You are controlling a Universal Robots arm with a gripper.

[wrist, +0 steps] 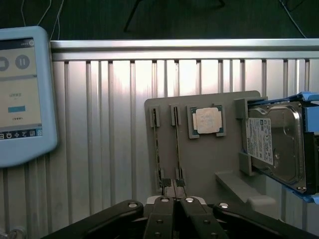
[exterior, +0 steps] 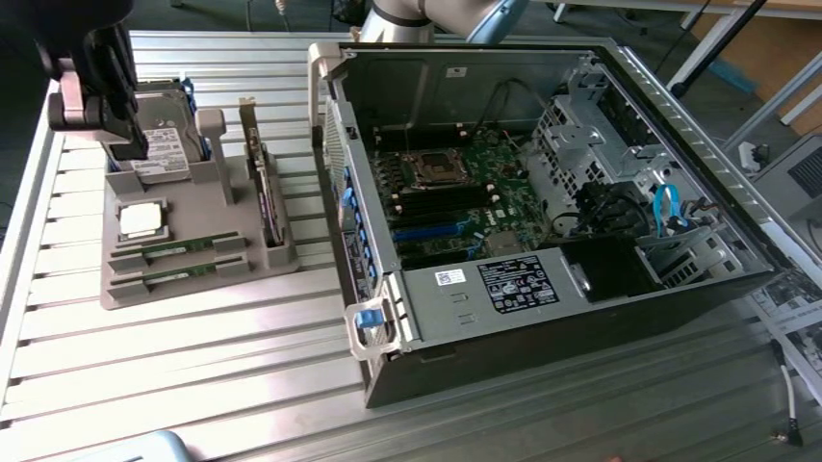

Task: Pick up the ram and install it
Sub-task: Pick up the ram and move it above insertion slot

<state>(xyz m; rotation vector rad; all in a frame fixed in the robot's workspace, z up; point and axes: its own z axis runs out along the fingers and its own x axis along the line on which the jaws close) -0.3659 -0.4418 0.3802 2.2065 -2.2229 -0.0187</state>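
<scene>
Two green ram sticks (exterior: 176, 248) (exterior: 173, 276) lie side by side in slots at the near end of a grey holder (exterior: 192, 207) on the exterior view's left. The wrist view shows them edge-on as two thin strips (wrist: 157, 144) (wrist: 177, 144). My gripper (exterior: 129, 146) hangs high above the near end of the holder, in line with both sticks, well off the hard drive. In the wrist view my gripper (wrist: 174, 191) looks down on the holder with its fingers pressed together, shut and holding nothing.
The holder also carries a square silver processor (wrist: 206, 121), a hard drive (wrist: 274, 144) and an upright dark card (exterior: 268, 207). An open computer case (exterior: 540, 192) with its motherboard (exterior: 469, 192) lies on the exterior view's right. A pale blue tablet (wrist: 20, 94) rests on the ribbed metal table (wrist: 109, 124).
</scene>
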